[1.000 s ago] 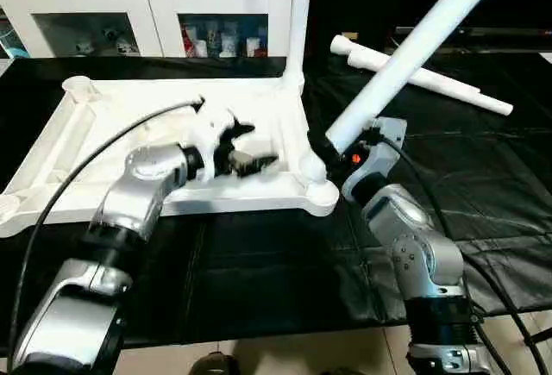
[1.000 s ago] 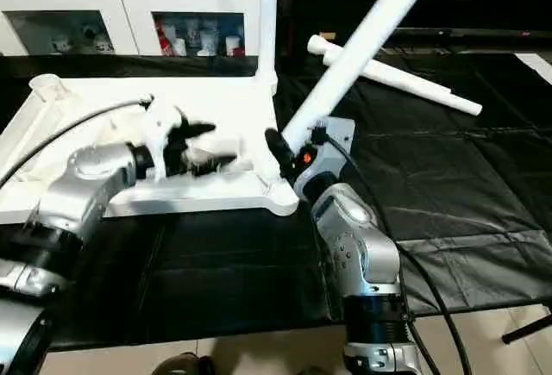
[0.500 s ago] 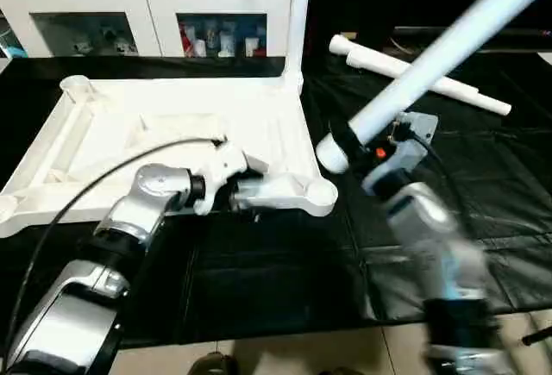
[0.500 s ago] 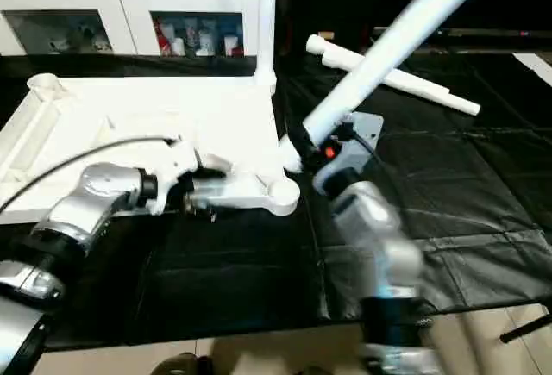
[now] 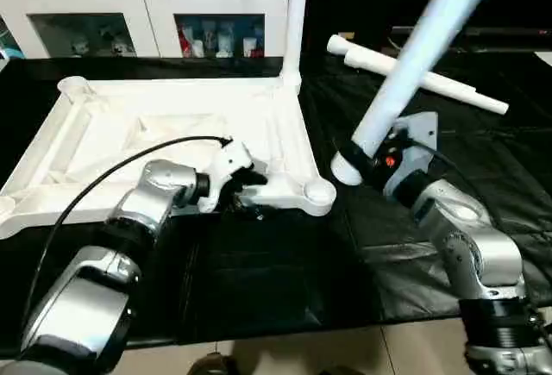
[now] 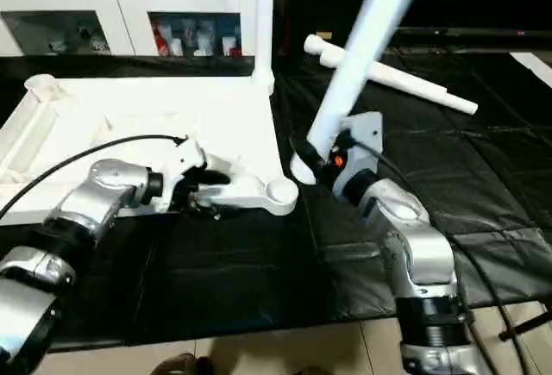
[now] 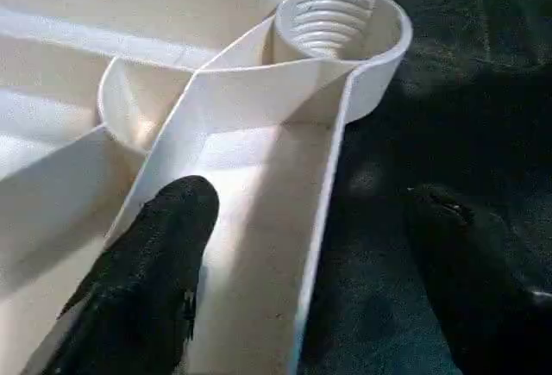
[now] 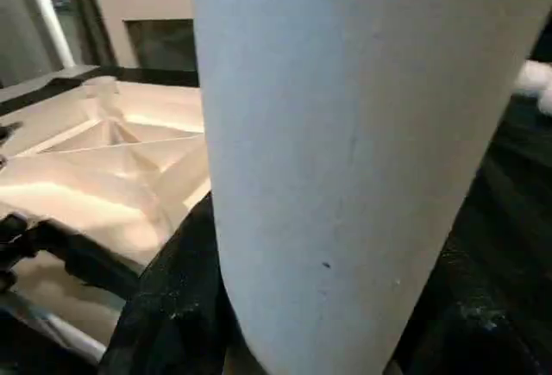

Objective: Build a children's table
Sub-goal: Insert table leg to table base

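Here, the left gripper (image 7: pixel 302 263) reaches level, its spread fingers astride the upturned white ribbed plastic tabletop's (image 5: pixel 155 125) near rim, while the right gripper (image 5: pixel 366 161) clasps a tilted white tapered leg (image 5: pixel 414 56).

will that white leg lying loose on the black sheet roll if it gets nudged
Probably yes: the loose leg is a smooth round tube on the black sheet, though the sheet's wrinkles may slow it. Its taper would likely curve the roll. It looks stiff and likely light, being hollow plastic.
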